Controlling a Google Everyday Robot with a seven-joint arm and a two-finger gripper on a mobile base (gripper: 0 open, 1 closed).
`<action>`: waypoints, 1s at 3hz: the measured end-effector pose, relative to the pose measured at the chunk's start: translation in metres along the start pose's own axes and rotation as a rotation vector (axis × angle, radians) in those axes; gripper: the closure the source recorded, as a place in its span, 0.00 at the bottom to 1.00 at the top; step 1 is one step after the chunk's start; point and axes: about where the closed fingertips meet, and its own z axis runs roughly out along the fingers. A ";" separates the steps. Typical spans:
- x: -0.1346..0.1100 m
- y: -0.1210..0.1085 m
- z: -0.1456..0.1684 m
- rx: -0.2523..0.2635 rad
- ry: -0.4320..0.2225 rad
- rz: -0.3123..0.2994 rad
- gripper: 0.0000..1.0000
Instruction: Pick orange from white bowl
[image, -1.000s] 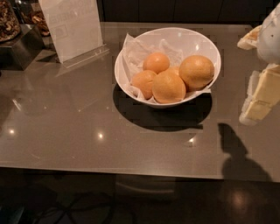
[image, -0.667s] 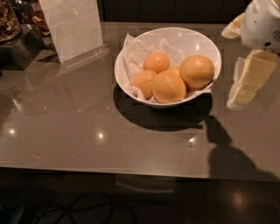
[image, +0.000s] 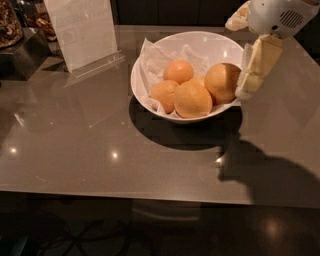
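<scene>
The white bowl (image: 145, 75) stands on the grey table, lined with crumpled white paper and holding several oranges. The orange (image: 192, 99), large, pale and dimpled, lies at the bowl's front. An equally big, deeper-orange one (image: 221, 81) lies to its right, and two smaller ones (image: 178, 71) lie behind and to the left. My gripper (image: 242, 56) hangs over the bowl's right rim, next to the deeper-orange fruit. Its long cream finger (image: 257, 65) points down outside the rim, the other finger (image: 236, 21) sits apart behind it, and nothing is held.
A clear sign holder with a white sheet (image: 82, 30) stands at the back left. A dark container with nuts (image: 10, 25) is at the far left corner. The table's front edge (image: 125, 194) runs across the lower frame.
My gripper has moved left from the table's right side to the bowl's right rim. The oranges and bowl have not moved.
</scene>
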 end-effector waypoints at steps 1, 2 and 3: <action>-0.007 -0.018 0.019 -0.037 -0.053 0.005 0.00; -0.004 -0.028 0.039 -0.075 -0.092 0.043 0.00; -0.002 -0.032 0.057 -0.106 -0.116 0.089 0.00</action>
